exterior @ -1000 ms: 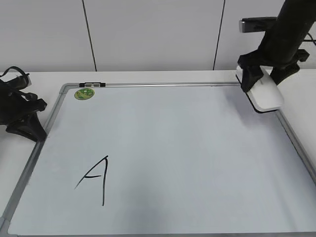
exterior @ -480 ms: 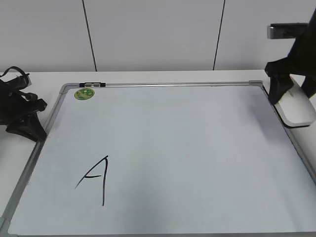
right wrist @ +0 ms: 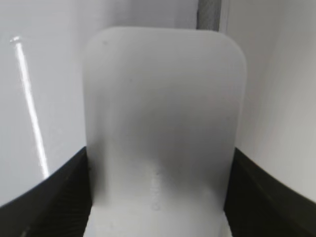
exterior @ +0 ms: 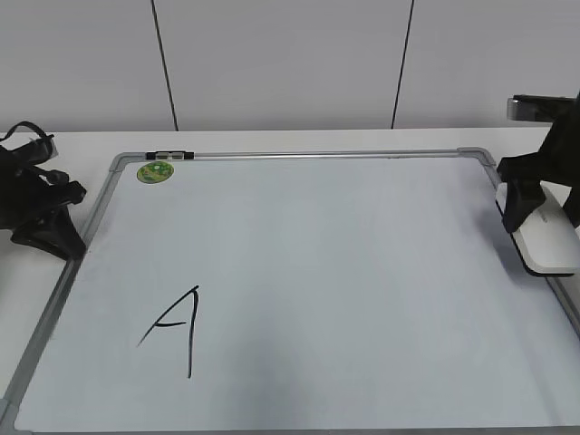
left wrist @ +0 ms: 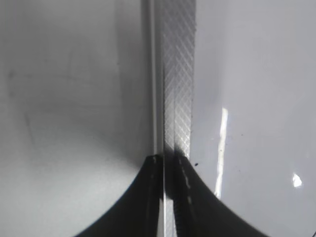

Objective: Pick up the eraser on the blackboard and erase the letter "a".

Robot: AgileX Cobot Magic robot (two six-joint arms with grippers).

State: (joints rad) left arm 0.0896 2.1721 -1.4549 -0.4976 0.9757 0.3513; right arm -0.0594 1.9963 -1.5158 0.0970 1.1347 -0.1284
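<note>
Moved: right pincer (exterior: 542,217) lowers clamped eraser (exterior: 549,237) over the blackboard's right edge | step: erasing done, only capital "A" (exterior: 174,328) visible | next: set eraser down

Handwriting: a large black angular capital "A" (exterior: 174,329), drawn on the blackboard (exterior: 299,172), near-left part of its white surface.
Sticker: a round green sticker (exterior: 154,171) at the board's far-left corner; its print is too small to read.
Other text: none legible.
</note>
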